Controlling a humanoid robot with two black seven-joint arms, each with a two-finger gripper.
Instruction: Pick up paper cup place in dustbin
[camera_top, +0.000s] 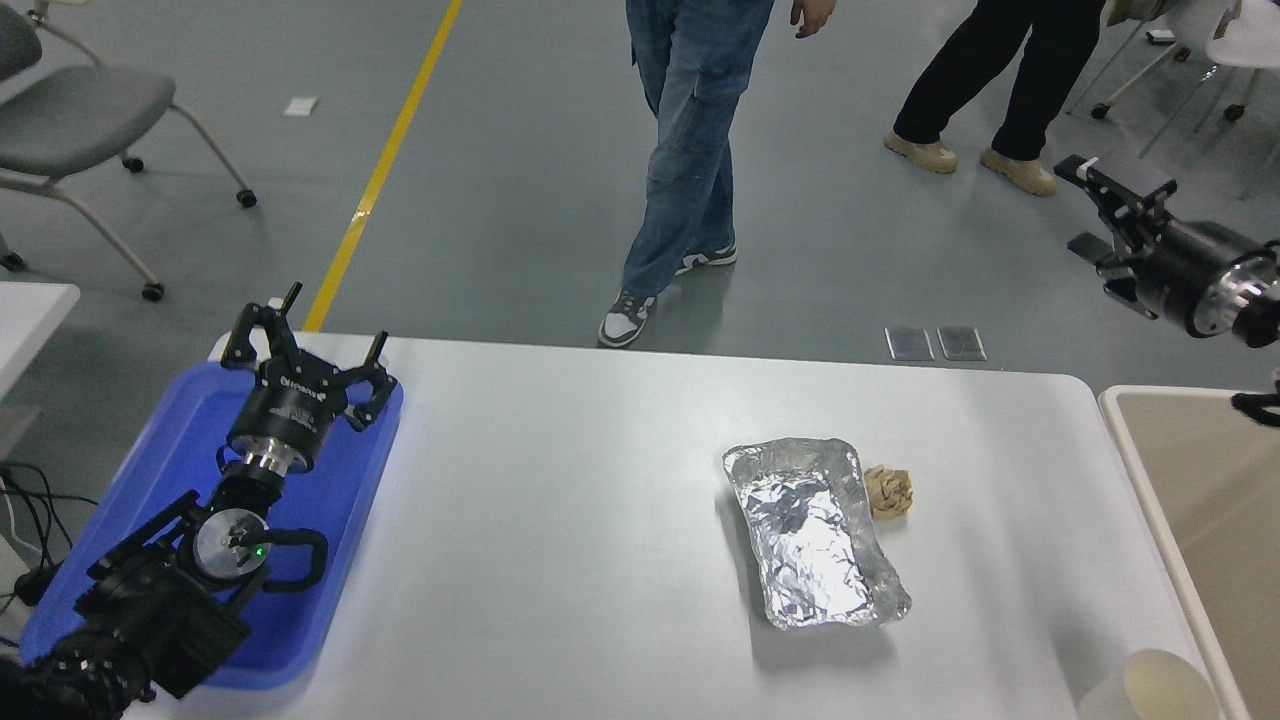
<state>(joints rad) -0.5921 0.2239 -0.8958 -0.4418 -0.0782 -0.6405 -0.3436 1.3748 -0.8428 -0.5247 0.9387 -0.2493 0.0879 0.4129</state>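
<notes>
The paper cup (1150, 690) lies at the table's front right corner, cream-white, partly cut off by the picture's bottom edge. The dustbin (1150, 480) stands beside the table's right edge, beige with a pale rim and tan inside. My right gripper (1095, 210) hangs high at the right edge, beyond the table's far right corner and above the floor, open and holding nothing. My left gripper (300, 335) is parked open over the blue tray at the left.
A crinkled foil tray (812, 535) and a crumpled brown paper ball (888, 490) lie right of the table's middle. A blue tray (160, 450) sits at the left. Two people stand on the floor beyond the table; chairs stand at both top corners.
</notes>
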